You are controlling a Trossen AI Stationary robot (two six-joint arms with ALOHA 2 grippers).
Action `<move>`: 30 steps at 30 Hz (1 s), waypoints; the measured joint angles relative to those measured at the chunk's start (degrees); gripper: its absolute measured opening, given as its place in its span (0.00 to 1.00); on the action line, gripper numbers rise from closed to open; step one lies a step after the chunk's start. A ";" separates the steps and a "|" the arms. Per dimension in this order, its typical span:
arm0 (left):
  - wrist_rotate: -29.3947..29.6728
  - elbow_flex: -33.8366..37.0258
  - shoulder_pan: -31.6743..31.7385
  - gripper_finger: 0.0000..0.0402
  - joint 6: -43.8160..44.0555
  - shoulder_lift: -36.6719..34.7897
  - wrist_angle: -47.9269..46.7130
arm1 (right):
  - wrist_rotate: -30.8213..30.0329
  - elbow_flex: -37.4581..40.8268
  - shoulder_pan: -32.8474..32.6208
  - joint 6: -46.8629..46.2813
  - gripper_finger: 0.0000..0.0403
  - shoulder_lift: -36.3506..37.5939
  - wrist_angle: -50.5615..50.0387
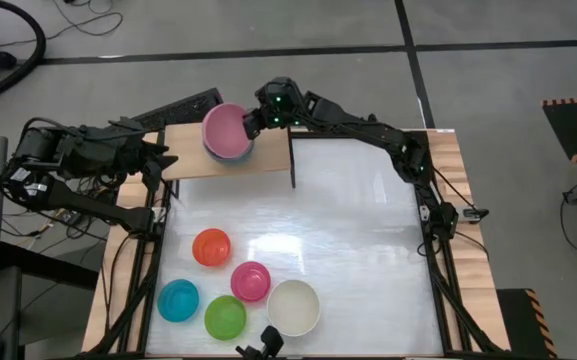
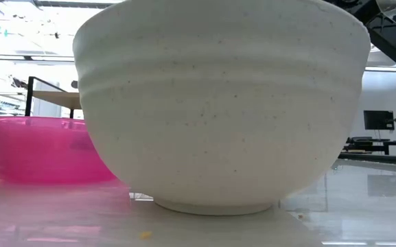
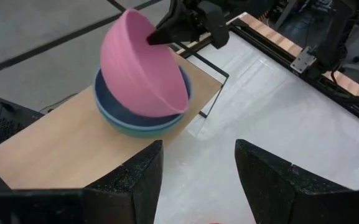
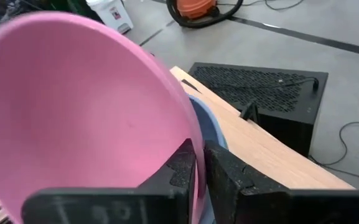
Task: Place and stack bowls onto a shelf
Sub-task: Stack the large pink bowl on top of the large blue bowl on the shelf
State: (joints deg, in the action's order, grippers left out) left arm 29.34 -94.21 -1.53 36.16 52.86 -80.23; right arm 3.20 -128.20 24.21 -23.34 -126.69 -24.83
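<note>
On the light-wood shelf [image 1: 188,160] at the table's far left, a pink bowl [image 3: 142,62] sits tilted in a blue-grey bowl [image 3: 114,102], which is nested in a greenish bowl [image 3: 143,129]. My right gripper [image 1: 253,120] is shut on the pink bowl. My left gripper [image 3: 198,180] is open at the shelf's left end, a little back from the stack. The red [image 1: 211,246], magenta [image 1: 250,281], cyan [image 1: 178,300], lime [image 1: 225,317] and cream-white [image 1: 293,307] bowls stand on the tabletop near the front. My right gripper pinches the pink bowl's rim [image 4: 196,144] on its right side, one finger [image 4: 179,171] inside the bowl and one [image 4: 232,177] outside. It reaches in from the table's right, slanting down. The bowl is tilted, with its underside resting in the blue-grey bowl [image 4: 207,124].
A black mesh box [image 4: 260,84] lies behind the shelf, off the table. The shelf's black leg [image 1: 292,160] stands at its right end. The low view is mostly blocked by the cream-white bowl [image 2: 218,103] and the magenta bowl [image 2: 47,147]. White tabletop [image 1: 358,230] stretches right of the bowls.
</note>
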 joint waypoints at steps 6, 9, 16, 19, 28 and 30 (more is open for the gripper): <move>0.00 0.00 0.01 0.46 -0.06 0.00 0.00 | -0.02 0.00 0.32 -0.21 0.26 0.00 0.15; 0.02 0.00 -0.01 0.46 -0.07 0.00 0.00 | 0.00 -1.40 0.40 -0.34 0.32 0.00 -0.85; 0.02 0.00 -0.01 0.46 -0.04 0.00 0.00 | -0.03 -4.86 0.67 2.19 0.43 0.15 -1.19; 0.00 0.00 0.00 0.46 -0.04 0.00 0.00 | -0.04 -5.75 0.81 6.77 0.44 0.22 -1.10; 0.02 0.00 -0.01 0.46 0.07 0.00 -0.02 | -0.13 -5.66 1.97 11.63 0.40 -0.11 -1.92; 0.02 0.00 0.00 0.46 0.10 0.01 -0.02 | -0.11 -5.66 2.25 11.86 0.40 -0.11 -2.50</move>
State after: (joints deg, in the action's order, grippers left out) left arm 29.36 -94.21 -1.53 36.26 52.87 -80.25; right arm 3.09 -133.86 26.46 -11.47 -126.80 -27.33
